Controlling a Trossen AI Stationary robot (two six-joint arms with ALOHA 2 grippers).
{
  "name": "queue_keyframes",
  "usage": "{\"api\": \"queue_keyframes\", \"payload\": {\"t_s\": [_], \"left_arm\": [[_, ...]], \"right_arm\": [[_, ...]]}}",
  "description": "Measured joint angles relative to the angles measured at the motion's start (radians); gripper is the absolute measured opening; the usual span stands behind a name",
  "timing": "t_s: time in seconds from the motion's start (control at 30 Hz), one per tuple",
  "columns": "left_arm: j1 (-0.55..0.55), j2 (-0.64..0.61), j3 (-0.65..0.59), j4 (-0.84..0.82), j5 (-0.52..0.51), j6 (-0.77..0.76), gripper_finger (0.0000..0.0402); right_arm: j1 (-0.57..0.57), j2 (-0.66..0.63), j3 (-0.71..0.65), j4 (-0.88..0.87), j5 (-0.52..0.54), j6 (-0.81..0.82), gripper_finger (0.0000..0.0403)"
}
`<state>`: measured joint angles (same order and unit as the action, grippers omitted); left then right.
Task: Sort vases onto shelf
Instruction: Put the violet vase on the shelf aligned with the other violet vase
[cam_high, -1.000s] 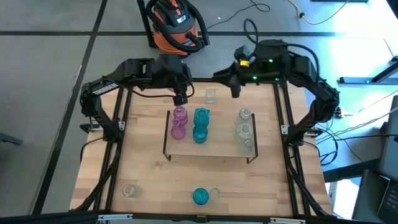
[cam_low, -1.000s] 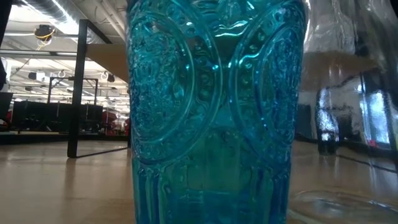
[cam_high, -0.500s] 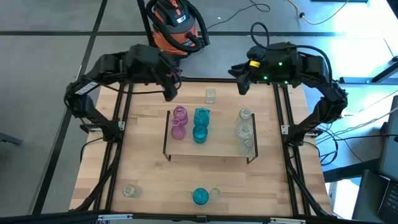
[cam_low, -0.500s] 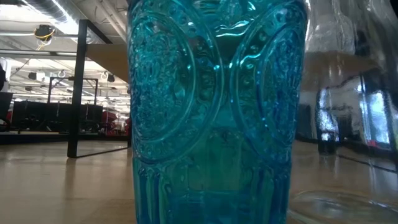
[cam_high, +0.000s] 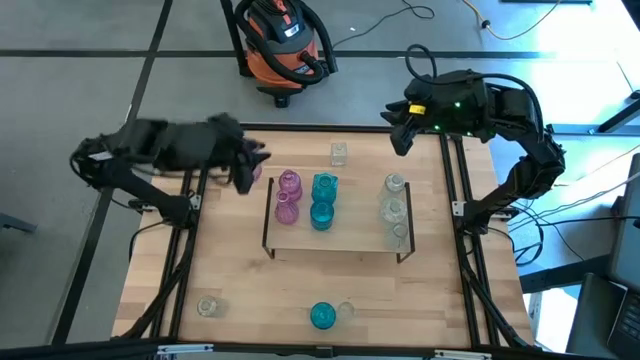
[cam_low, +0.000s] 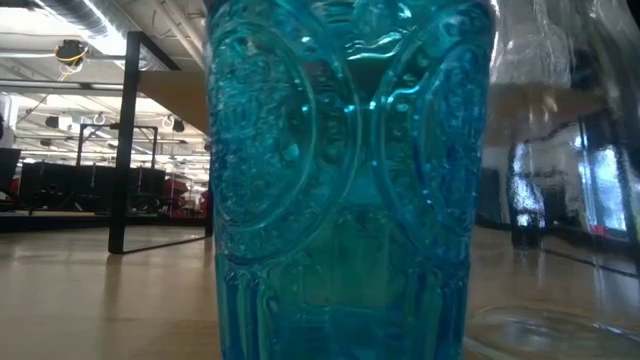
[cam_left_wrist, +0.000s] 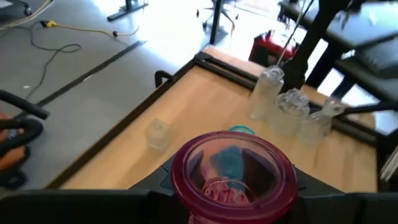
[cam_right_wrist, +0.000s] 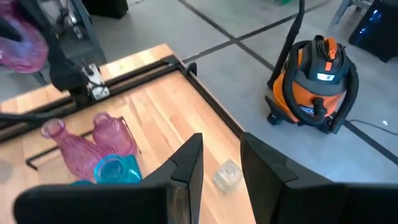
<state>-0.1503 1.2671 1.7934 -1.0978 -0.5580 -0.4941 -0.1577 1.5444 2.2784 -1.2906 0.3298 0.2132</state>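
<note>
left end effector (cam_high: 243, 168) | arm held high | gripping pink vase (cam_left_wrist: 234, 169)

The wooden tabletop (cam_high: 230, 270) carries the low shelf (cam_high: 350, 238), which bears two pink vases (cam_high: 288, 196), two teal vases (cam_high: 323, 200) and three clear vases (cam_high: 394, 210), while a small clear vase (cam_high: 339, 153), two more clear vases (cam_high: 208, 306) and a teal vase (cam_high: 322, 316) stand directly on the wood.
</note>
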Motion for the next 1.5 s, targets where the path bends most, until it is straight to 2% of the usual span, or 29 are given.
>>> {"api": "queue_keyframes", "payload": {"t_s": [0.1, 0.23, 0.33, 0.43, 0.53, 0.63, 0.77, 1.0, 1.23, 1.5], "left_arm": [[-0.126, -0.072, -0.169, 0.147, -0.149, -0.102, 0.0117], [-0.273, -0.141, -0.383, 0.425, -0.322, -0.19, 0.0117], [-0.351, -0.147, -0.516, 0.63, -0.372, -0.235, 0.0117], [-0.412, -0.097, -0.633, 0.824, -0.404, -0.236, 0.0117], [-0.464, -0.035, -0.698, 0.94, -0.478, -0.23, 0.0117], [-0.497, 0.034, -0.705, 0.97, -0.555, -0.23, 0.0117], [-0.503, 0.125, -0.708, 0.995, -0.569, -0.183, 0.0117], [-0.488, 0.252, -0.708, 1.005, -0.584, -0.208, 0.0117], [-0.455, 0.288, -0.707, 1.003, -0.619, -0.196, 0.0117], [-0.426, 0.288, -0.707, 0.946, -0.611, -0.155, 0.0117]], "right_arm": [[0.0, 0.0, 0.0, -0.029, -0.008, -0.018, 0.0095], [0.0, 0.0, 0.0, -0.072, -0.008, -0.064, 0.0095], [0.0, 0.0, 0.0, -0.083, -0.008, -0.084, 0.0095], [0.0, 0.0, 0.0, -0.083, -0.008, -0.092, 0.0095], [0.0, 0.0, 0.0, -0.096, -0.021, -0.105, 0.0095], [0.0, 0.0, 0.0, -0.119, -0.035, -0.115, 0.0095], [-0.015, 0.0, 0.0, -0.139, -0.042, -0.128, 0.0095], [-0.115, 0.002, 0.0, -0.142, -0.183, -0.14, 0.0095], [-0.179, 0.002, 0.0, -0.142, -0.262, -0.14, 0.0095], [-0.179, 0.003, 0.0, -0.14, -0.262, -0.14, 0.0095]]}}
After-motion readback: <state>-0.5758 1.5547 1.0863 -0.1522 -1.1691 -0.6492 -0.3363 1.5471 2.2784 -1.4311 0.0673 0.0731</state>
